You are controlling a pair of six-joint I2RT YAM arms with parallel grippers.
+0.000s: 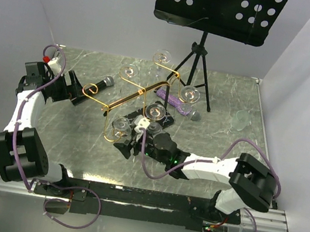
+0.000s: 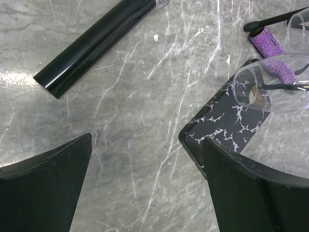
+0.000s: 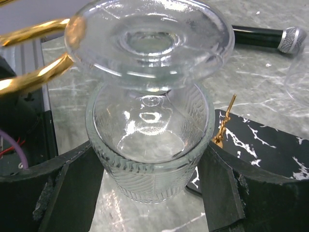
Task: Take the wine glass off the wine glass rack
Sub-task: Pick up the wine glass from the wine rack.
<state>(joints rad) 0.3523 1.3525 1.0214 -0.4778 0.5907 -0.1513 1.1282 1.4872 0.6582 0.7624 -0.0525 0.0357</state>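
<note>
A grey-green marbled table [image 1: 230,93], boxed in by plain white walls [image 1: 102,6], is carrying the scene, with a black perforated music stand [image 1: 220,8] on a tripod looming at the back. The gold wine glass rack [image 1: 137,95] is standing mid-table on its black, white-veined base [image 2: 217,128], several clear glasses [image 1: 189,94] hanging upside down from its curled arms. At the rack's near left arm, the right gripper [image 3: 149,193] is clasping the ribbed bowl of the wine glass [image 3: 149,135], one black finger pressing on either side, while the glass's foot is sitting out at the tips of the gold prongs, so the glass is off the rack. Off to the left, the left gripper [image 2: 145,183] is hovering over bare marble with its fingers spread wide and holding nothing. A black-handled microphone [image 2: 96,41] is lying just beyond it, a purple glittery one [image 1: 175,103] is resting behind the rack, and another glass [image 1: 240,121] is sitting on the table at right
</note>
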